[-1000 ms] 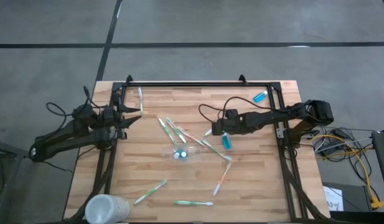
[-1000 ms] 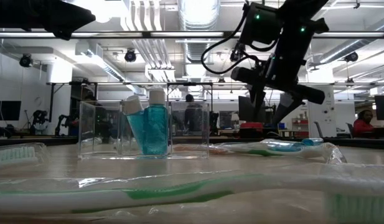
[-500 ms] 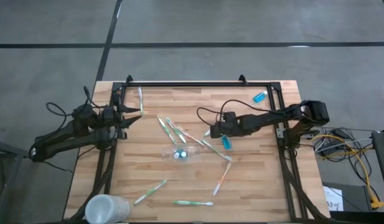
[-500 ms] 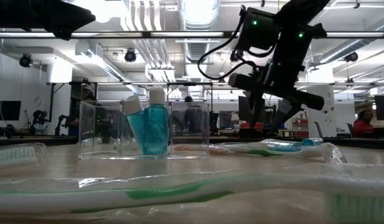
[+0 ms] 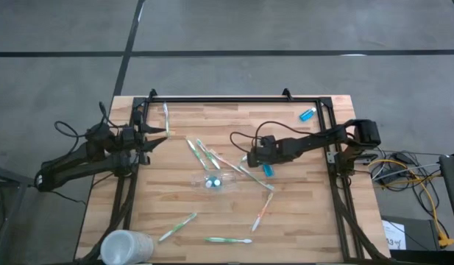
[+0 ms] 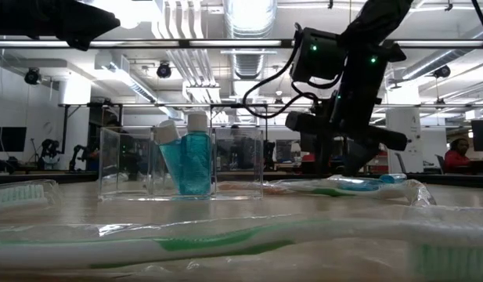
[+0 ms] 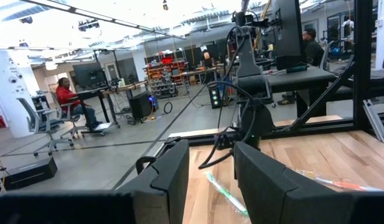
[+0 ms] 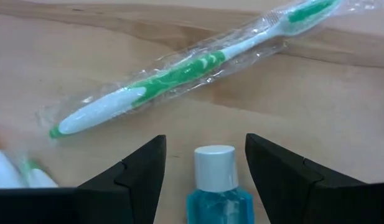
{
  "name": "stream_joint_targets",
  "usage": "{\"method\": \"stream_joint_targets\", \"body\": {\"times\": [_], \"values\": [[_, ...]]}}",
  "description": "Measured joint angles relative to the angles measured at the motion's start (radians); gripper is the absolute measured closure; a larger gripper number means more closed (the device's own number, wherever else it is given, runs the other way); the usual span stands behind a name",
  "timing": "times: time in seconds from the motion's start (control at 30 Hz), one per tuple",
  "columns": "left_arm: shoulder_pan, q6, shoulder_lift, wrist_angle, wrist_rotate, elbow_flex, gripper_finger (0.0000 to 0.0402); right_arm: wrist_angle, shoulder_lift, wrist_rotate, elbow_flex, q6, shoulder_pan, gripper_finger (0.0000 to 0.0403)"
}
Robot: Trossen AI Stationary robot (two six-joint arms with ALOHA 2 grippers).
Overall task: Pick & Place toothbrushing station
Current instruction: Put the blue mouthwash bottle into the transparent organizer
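Right gripper (image 8: 204,163), jaws apart, straddles a blue bottle (image 8: 218,186) on the surface, at three o'clock from the holder (image 5: 215,181). Closing off-centre could squirt the bottle sideways. Left gripper (image 5: 157,135) waits, parted.

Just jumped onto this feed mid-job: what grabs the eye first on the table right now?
The right tool draws the eye first: its fingers stand open on either side of a white-capped blue bottle lying right of the table's middle, with a wrapped green toothbrush just beyond it. Near the middle sits the clear holder with blue bottles inside, toothbrushes scattered around it. The left tool waits at the left edge.
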Motion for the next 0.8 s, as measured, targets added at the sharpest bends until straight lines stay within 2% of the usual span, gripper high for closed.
{"method": "stream_joint_targets", "body": {"times": [0.3, 0.8], "values": [[0.000, 0.000, 0.000, 0.000, 0.000, 0.000, 0.0268, 0.002, 0.023, -0.025, 0.000, 0.004, -0.002, 0.0203], [0.000, 0.000, 0.000, -0.001, 0.000, 0.000, 0.0268, 0.040, 0.035, -0.012, -0.001, -0.008, -0.019, 0.0281]]}}
